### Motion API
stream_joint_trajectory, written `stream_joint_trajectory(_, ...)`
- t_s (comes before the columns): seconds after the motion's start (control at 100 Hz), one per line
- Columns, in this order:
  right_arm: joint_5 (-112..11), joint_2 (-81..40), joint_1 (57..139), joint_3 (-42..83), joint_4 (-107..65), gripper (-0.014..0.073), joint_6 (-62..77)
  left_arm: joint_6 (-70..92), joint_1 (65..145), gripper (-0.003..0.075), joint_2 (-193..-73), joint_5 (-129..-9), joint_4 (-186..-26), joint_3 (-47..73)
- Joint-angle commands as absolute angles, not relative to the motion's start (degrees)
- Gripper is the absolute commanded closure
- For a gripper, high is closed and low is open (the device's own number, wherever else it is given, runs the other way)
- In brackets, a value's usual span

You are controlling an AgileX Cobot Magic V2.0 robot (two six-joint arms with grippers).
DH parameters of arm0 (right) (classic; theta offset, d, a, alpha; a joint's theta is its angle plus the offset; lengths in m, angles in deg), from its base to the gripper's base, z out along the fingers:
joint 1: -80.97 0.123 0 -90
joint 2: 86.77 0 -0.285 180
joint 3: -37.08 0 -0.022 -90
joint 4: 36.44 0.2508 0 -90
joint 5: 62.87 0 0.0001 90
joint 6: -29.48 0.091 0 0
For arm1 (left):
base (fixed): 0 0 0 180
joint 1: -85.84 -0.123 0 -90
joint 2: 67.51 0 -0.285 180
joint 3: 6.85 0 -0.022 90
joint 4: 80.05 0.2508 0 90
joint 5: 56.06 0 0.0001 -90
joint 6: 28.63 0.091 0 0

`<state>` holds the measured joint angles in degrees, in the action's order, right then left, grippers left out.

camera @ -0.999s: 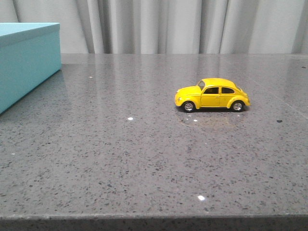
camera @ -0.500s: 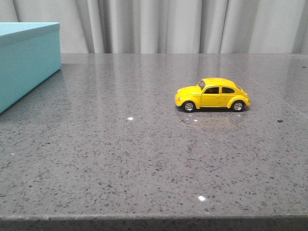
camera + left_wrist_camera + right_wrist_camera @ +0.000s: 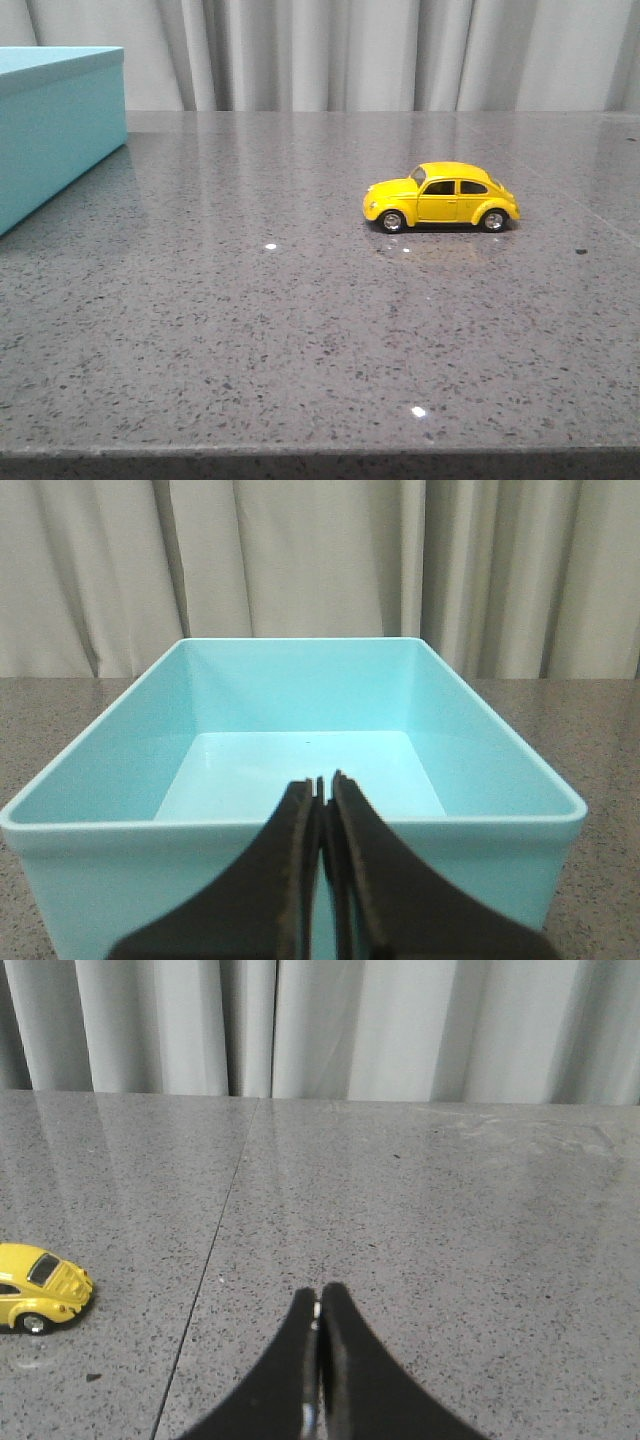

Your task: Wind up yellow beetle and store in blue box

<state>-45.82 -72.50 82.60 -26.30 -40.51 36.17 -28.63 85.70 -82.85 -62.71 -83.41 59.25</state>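
Observation:
The yellow beetle (image 3: 441, 197) stands on its wheels on the grey stone table, right of centre, nose to the left. It also shows in the right wrist view (image 3: 38, 1286), off to the side of my right gripper (image 3: 319, 1291), which is shut and empty over bare table. The blue box (image 3: 55, 125) sits at the far left of the table. In the left wrist view the blue box (image 3: 300, 680) is open and empty, and my left gripper (image 3: 323, 780) is shut and empty just in front of its near wall. Neither gripper shows in the front view.
The grey speckled table (image 3: 300, 330) runs to a front edge near the camera. A grey curtain (image 3: 380, 50) hangs behind the table. A thin seam (image 3: 215, 1250) crosses the tabletop between the beetle and my right gripper.

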Motion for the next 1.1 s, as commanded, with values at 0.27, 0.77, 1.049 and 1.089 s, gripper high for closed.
stream_joint_trajectory(0.27, -48.69, -60.84, 82.27, -17.30, -40.44, 0.0359, 35.95, -28.63, 85.81, 0.0384, -95.89, -57.84, -83.16, 47.29)
stream_joint_trajectory(0.77, -43.17, -51.16, 82.27, -8.39, -40.24, 0.0265, 35.95, -28.63, 85.81, 0.0246, -105.00, -56.06, -83.16, 41.85)
stream_joint_trajectory(1.049, -39.95, -47.55, 84.70, -4.66, -38.89, 0.0265, 35.95, -28.94, 85.81, 0.0246, -105.00, -55.62, -83.64, 41.85)
stream_joint_trajectory(1.089, -38.49, -46.37, 85.63, -2.82, -38.84, 0.0265, 35.95, -28.94, 85.81, 0.0246, -105.00, -55.50, -83.64, 41.85)
